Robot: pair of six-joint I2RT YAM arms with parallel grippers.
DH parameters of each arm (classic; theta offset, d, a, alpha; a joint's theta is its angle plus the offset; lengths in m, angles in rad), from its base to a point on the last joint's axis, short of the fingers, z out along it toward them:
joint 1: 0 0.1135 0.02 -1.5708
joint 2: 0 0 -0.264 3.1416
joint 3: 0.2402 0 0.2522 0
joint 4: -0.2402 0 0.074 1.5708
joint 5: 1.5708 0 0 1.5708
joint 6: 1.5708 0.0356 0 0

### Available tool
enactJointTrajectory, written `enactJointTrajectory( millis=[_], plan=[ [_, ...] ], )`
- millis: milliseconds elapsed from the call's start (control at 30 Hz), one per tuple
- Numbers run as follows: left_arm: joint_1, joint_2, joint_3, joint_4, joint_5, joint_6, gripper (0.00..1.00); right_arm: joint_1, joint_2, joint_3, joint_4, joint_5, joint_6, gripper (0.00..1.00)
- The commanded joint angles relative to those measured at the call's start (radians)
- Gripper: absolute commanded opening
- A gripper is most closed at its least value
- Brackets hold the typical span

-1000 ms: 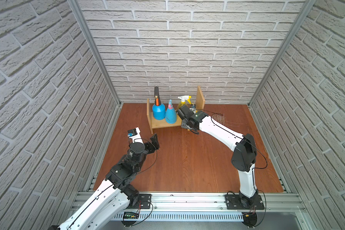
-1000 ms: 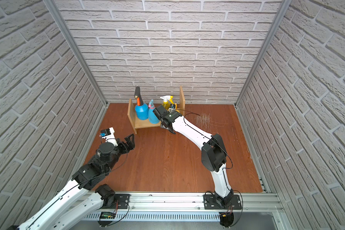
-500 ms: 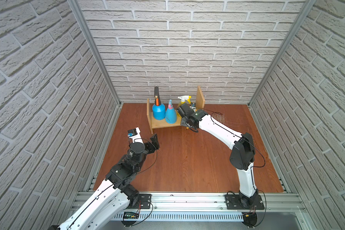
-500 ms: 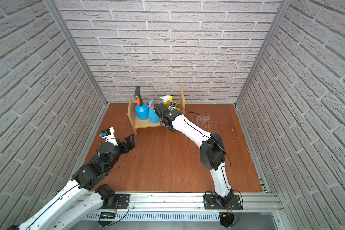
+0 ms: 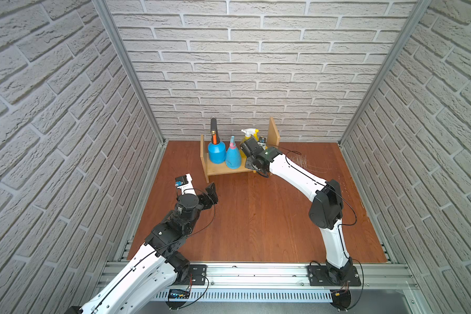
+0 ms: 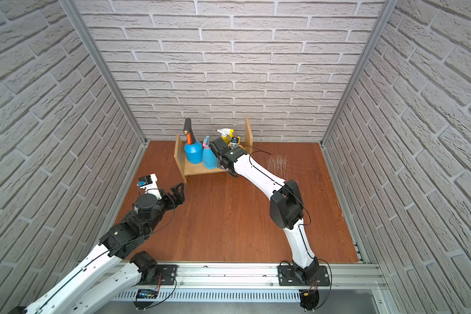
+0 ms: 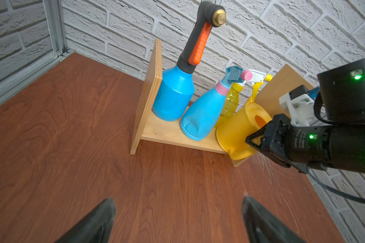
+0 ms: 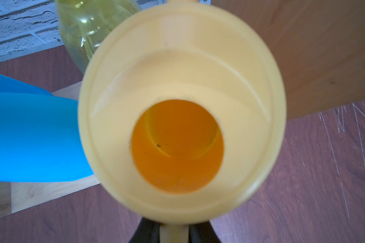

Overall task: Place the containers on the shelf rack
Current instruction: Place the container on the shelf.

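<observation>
Yellow watering can [image 7: 237, 130] was the one container not properly parked yet, I'd say. Nearest the camera, the left hand [image 7: 177, 218] hung released over the bare surface [image 7: 72, 147], well apart from everything. Further in, the right hand [image 7: 258, 140] was clenched on the can's handle, at the front of the shelf rack [image 7: 167, 132], just beside the taller panel [image 7: 282, 88]. The can looked tipped toward that hand, with its base poking over the board's front edge. Before letting go I'd nudge it deeper and stand it flat. Go gently though, since the blue-pink teardrop bottle [image 7: 202, 113] was right beside it and the yellow trigger bottle [image 7: 231, 101] just behind. The blue pump sprayer [image 7: 173, 94] sat farthest along, by the shorter panel [image 7: 150, 94].
</observation>
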Motion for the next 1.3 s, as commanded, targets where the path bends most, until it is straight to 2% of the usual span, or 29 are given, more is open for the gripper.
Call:
enactJointTrajectory(
  millis=[0,100,233,767,967,1100,1267],
  plan=[
    [0.007,-0.001,0.003,0.016,-0.003,0.004,0.98,-0.012,0.033,0.024,0.000,-0.002,-0.017,0.16],
    [0.007,0.000,0.005,0.016,-0.005,0.006,0.98,-0.013,0.037,0.036,-0.007,-0.002,-0.026,0.30],
    [0.008,-0.002,0.005,0.017,-0.009,0.007,0.98,-0.012,0.034,0.034,-0.012,-0.005,-0.034,0.36],
    [0.007,-0.012,0.002,0.014,-0.008,0.007,0.98,0.002,-0.068,-0.077,0.013,-0.062,-0.064,0.75],
    [0.007,-0.014,0.001,0.013,-0.006,0.008,0.98,0.021,-0.206,-0.239,0.079,-0.108,-0.101,0.82],
    [0.007,-0.012,0.002,0.016,-0.003,0.008,0.98,0.038,-0.358,-0.419,0.182,-0.164,-0.163,0.87],
    [0.007,-0.009,0.000,0.021,0.001,0.009,0.98,0.057,-0.590,-0.682,0.324,-0.232,-0.248,0.88]
  ],
)
